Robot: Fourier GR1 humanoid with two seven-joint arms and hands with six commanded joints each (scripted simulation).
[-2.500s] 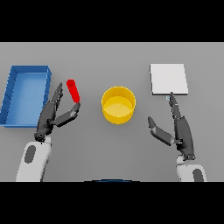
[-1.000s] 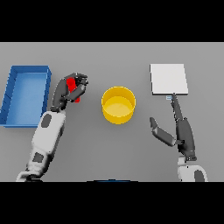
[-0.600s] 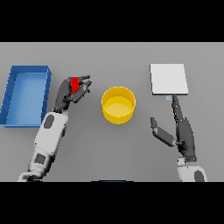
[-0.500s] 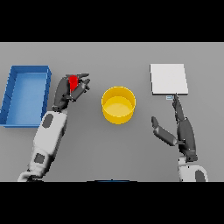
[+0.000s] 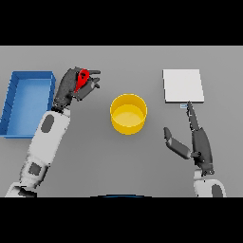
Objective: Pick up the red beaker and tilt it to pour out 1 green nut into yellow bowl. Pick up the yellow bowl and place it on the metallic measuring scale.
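The left hand (image 5: 71, 88) has its fingers (image 5: 92, 72) curled round the red beaker (image 5: 83, 79), which sits inside the grip with its upper part showing above the thumb side; the clamp looks firm enough to carry, though whether the beaker is clear of the grey bench (image 5: 123, 161) cannot be told from this angle. The yellow bowl (image 5: 128, 114) stands to the right of those fingers and a little nearer the robot, well apart from them, so the beaker has yet to be brought over the rim before any tilt makes sense. No green nut can be made out, probably hidden inside the beaker. Behind the knuckles lies the blue bin (image 5: 27, 102), just beside the forearm. The right hand (image 5: 195, 142) rests with fingers straight and thumb spread, holding nothing; its fingertips reach the near edge of the metallic measuring scale (image 5: 183, 86), likely waiting there for the later bowl placement.
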